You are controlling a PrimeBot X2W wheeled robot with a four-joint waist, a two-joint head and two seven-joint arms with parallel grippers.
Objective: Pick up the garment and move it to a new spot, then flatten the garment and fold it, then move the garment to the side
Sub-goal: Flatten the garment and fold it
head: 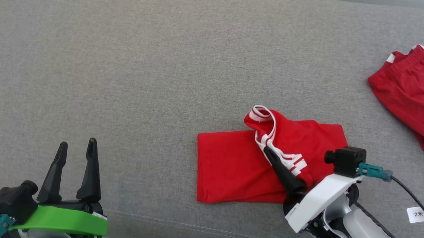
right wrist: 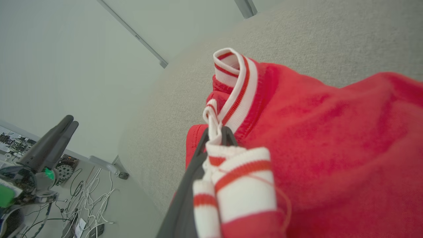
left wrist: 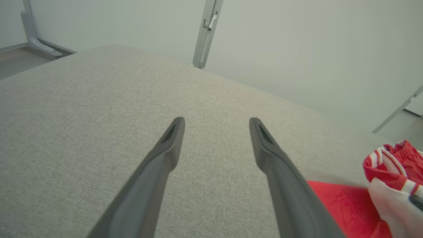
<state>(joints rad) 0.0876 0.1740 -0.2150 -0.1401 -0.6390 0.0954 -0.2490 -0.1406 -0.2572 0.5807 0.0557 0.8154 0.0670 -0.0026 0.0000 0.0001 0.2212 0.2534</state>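
on the grey cushion (head: 125, 72), right of middle, the red garment (head: 231, 165) lies partly folded. the right gripper (head: 267, 149) is clamped on its striped trim (head: 266, 137); the left gripper (head: 77, 142) hovers with fingers apart, well clear. best to carry the pinched edge low and straight so the fold lands square. red shorts (head: 419, 96) lie far right, blocking nothing.

Two garments on a cushion (head: 125, 72)
The garment (head: 231, 165) lies on the cushion, its collar trim (right wrist: 231, 89) between the right fingers (head: 281, 168). The left fingers (head: 91, 170) stand well to its left, over bare cushion. A second garment (head: 415, 92) lies beyond the right fingers and to their right.
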